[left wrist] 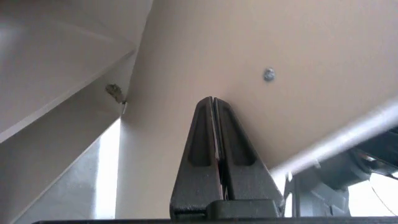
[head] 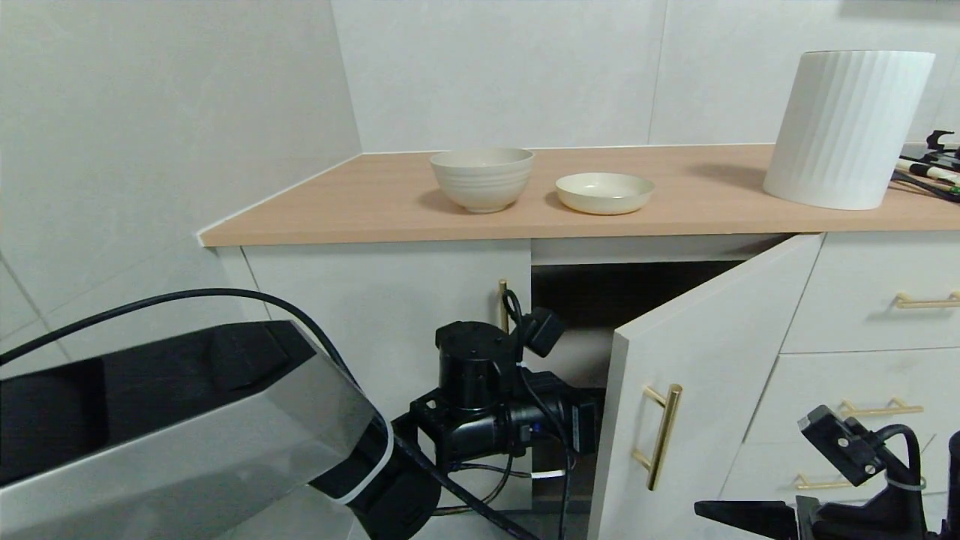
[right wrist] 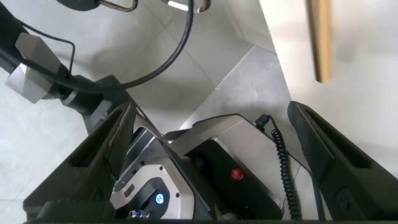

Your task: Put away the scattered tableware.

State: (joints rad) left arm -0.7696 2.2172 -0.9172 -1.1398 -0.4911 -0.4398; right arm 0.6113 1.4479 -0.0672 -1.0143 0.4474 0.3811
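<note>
On the wooden countertop [head: 697, 202] stand a cream ribbed bowl [head: 482, 178] and, to its right, a shallow cream dish [head: 604, 192]. My left gripper [left wrist: 213, 106] is shut with nothing between its fingers. It is low down in the cabinet opening, behind the open door [head: 705, 375], and faces a pale panel with a screw [left wrist: 268, 74]. My right gripper [right wrist: 217, 143] is open and holds nothing. It hangs low in front of the drawers, far below the counter, with floor beneath it.
A tall white ribbed canister [head: 847, 127] stands at the counter's right, with pens [head: 930, 171] behind it. The cabinet door swings outward on its right side, gold handle [head: 660, 435] facing me. Drawers with gold handles [head: 926, 301] lie to the right. Walls close the left corner.
</note>
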